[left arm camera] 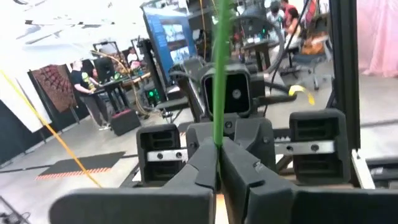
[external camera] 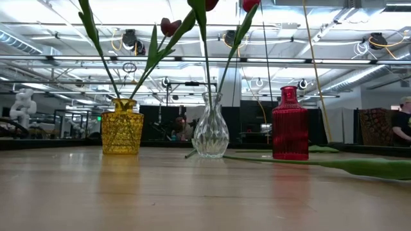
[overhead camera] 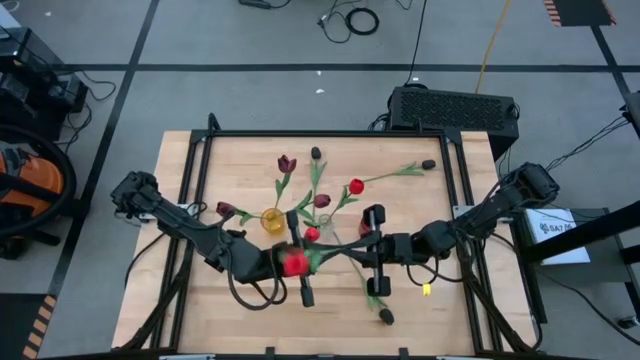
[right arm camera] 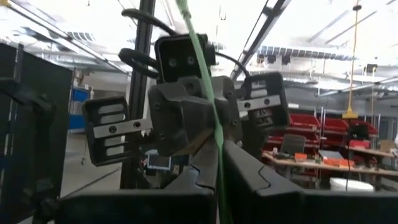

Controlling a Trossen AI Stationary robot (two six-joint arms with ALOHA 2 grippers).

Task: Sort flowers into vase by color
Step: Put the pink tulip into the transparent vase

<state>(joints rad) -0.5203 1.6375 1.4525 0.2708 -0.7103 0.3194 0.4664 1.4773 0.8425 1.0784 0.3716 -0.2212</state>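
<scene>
Three vases stand on the table: a yellow one (external camera: 122, 133) holding maroon tulips, a clear one (external camera: 210, 131) holding red tulips, and a red one (external camera: 289, 125). My left gripper (overhead camera: 312, 256) and my right gripper (overhead camera: 358, 246) face each other fingertip to fingertip above the table's middle, beside the red vase (overhead camera: 293, 262). Both are shut on one thin green flower stem (overhead camera: 335, 250). I cannot tell where its head is. Two tulips lie flat on the table, one at the near right (overhead camera: 386, 317) and one at the far right (overhead camera: 428, 164). My left gripper pinches the green stem (left arm camera: 217, 134) between its two fingertips, coming level from the table's left. The stem runs on past the fingers and is clear of the table. My right gripper pinches the same stem (right arm camera: 217, 137) between its two fingertips, coming level from the table's right, right beside the left fingertips. The stem crosses the fingers and is clear of the table.
A black frame (overhead camera: 330, 133) borders the wooden table. A long green leaf (external camera: 359, 167) lies on the table to the right of the red vase. People and benches show in the room beyond.
</scene>
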